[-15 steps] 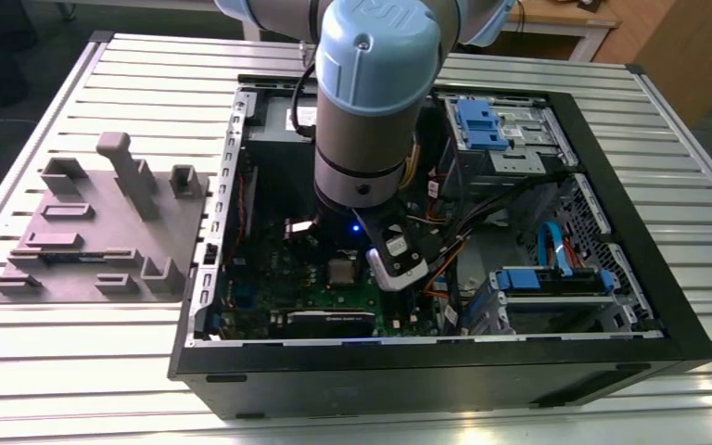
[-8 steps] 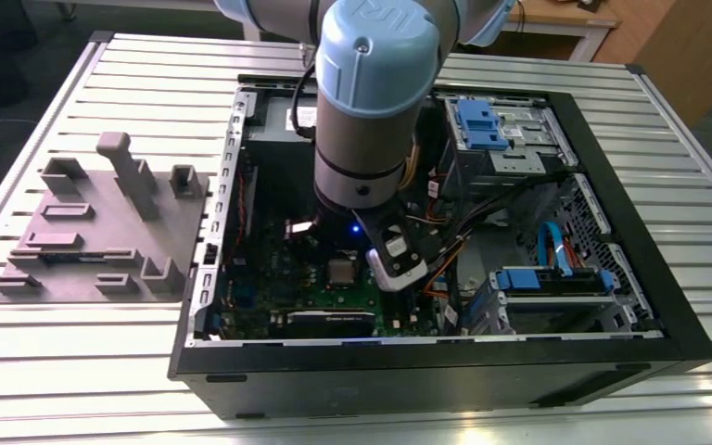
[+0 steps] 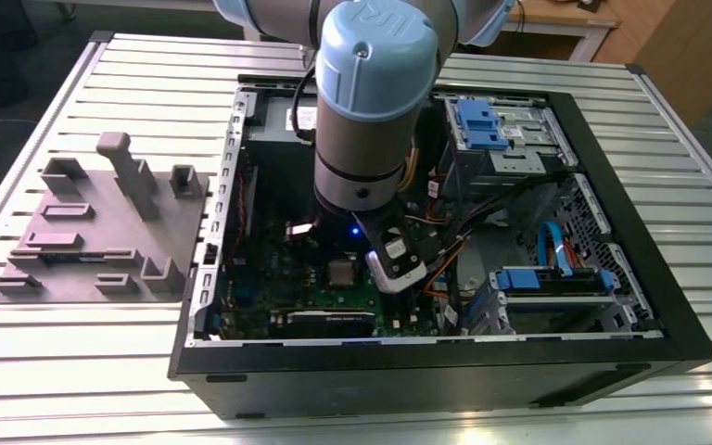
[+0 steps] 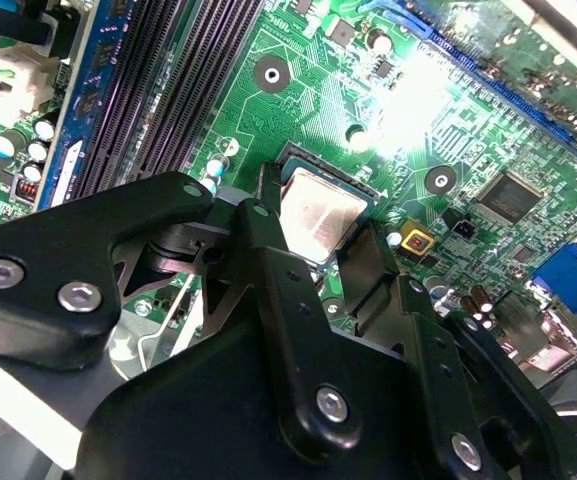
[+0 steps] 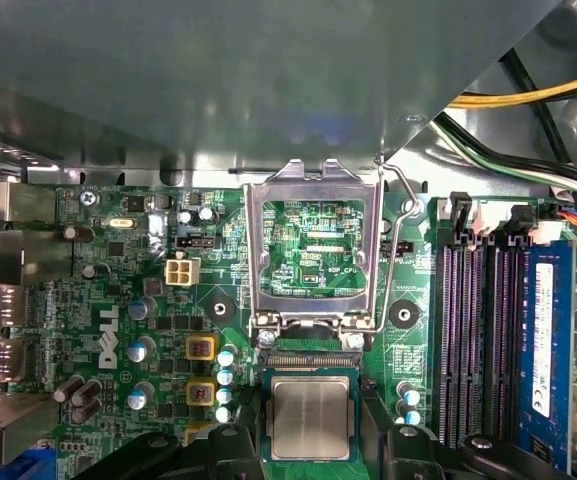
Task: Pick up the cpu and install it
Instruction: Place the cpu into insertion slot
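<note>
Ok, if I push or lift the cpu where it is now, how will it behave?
The cpu is a thin flat square with a metal top: probably stiff, light, not apt to roll. Its shiny lid looks smooth, perhaps slippery. The gripper holds it just above the socket, so it would likely move with the fingers, not slide.

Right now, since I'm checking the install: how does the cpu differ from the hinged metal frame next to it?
The cpu has a solid silvery top; the metal frame is an open window with green board showing through. The cpu is held flat just over the socket; the metal frame is flipped open, off it. Both are squarish and metallic.
</note>
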{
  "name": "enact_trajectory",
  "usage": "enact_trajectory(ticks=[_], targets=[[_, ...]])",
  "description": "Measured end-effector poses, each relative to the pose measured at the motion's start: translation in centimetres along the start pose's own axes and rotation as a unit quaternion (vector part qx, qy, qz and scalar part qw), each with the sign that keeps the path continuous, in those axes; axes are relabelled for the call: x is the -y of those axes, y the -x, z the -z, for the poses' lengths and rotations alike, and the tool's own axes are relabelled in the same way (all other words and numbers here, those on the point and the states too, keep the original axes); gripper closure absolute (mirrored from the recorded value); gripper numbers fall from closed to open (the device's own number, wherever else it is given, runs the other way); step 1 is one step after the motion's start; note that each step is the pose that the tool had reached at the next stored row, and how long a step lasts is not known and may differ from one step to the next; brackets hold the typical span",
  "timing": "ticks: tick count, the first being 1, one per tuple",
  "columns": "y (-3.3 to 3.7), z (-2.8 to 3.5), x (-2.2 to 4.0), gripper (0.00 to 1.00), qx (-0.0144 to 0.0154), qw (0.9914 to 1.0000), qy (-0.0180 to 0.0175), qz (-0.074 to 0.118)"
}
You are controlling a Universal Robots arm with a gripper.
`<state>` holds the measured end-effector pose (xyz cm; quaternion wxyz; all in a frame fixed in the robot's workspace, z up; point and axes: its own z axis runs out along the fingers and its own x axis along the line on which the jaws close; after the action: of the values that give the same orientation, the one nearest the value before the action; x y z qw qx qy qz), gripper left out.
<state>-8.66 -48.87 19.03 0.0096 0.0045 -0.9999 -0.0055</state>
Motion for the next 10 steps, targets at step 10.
enact_trajectory(ticks=[10], targets=[[0.0,-0.04,-0.2,0.53,0.0,1.0,0.0,-0.001]])
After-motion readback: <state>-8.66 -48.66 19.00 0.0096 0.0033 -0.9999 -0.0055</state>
